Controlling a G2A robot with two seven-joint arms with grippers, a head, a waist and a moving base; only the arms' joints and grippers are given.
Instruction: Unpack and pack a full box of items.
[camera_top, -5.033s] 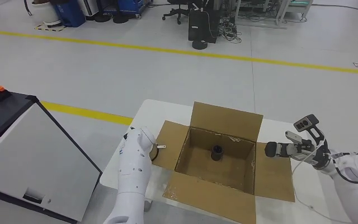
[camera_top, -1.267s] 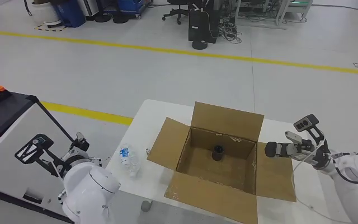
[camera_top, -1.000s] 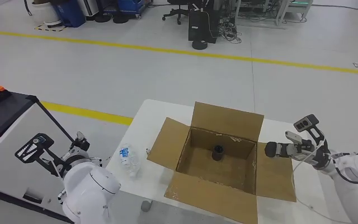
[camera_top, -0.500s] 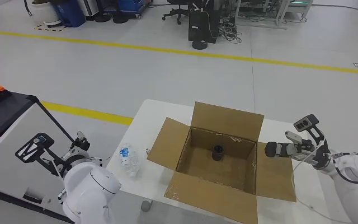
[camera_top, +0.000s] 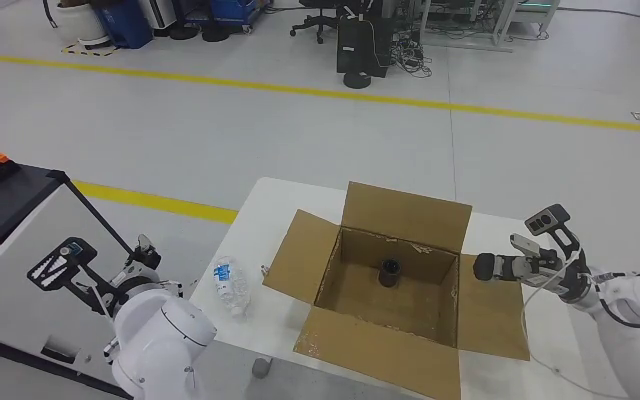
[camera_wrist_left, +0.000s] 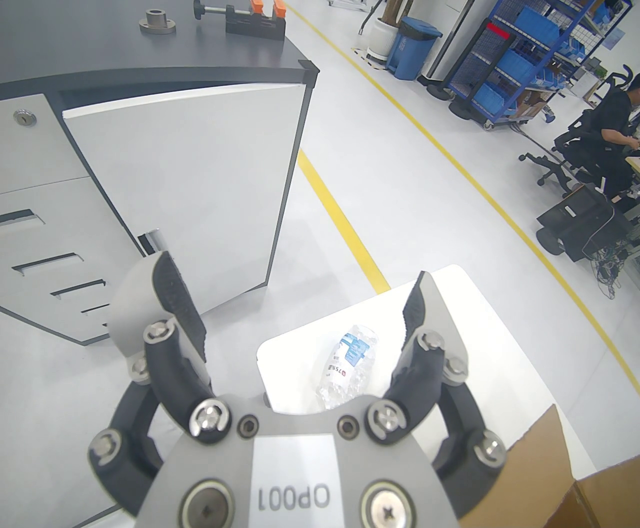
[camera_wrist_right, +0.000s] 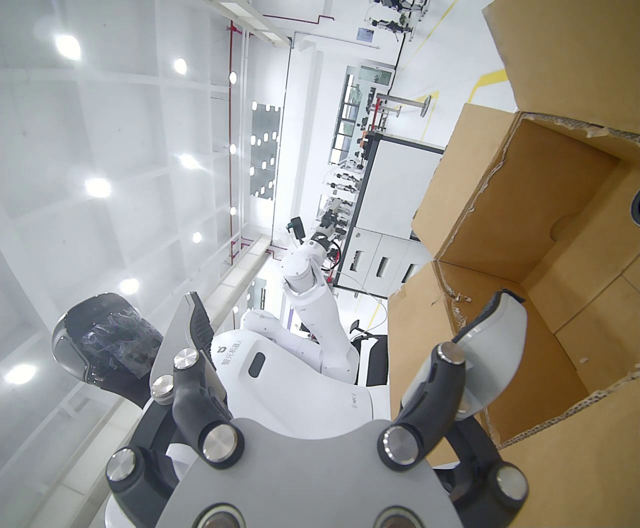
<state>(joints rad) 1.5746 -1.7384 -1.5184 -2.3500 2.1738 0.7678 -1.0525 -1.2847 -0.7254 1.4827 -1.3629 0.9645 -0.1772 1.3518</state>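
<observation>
An open cardboard box (camera_top: 395, 285) stands on the white table (camera_top: 275, 205) with all its flaps folded out. A dark cylindrical item (camera_top: 388, 271) stands inside near the back wall. A clear water bottle (camera_top: 229, 284) with a blue label lies on the table left of the box, and the left wrist view has the bottle (camera_wrist_left: 347, 362) beyond the fingers. My left gripper (camera_top: 143, 255) (camera_wrist_left: 292, 295) hangs open and empty off the table's left edge. My right gripper (camera_top: 487, 266) (camera_wrist_right: 350, 315) is open and empty beside the box's right flap, facing the box (camera_wrist_right: 550, 240).
A grey cabinet (camera_top: 45, 280) (camera_wrist_left: 175, 165) with drawers stands on the floor close to the left arm, with a vise (camera_wrist_left: 250, 22) on its top. Bare table (camera_wrist_left: 465, 310) lies behind the bottle and left of the box.
Five seconds ago the left arm was over the table by the box's left flap; it has since swung out left off the table, and the bottle now lies on the table. Right arm unmoved.
</observation>
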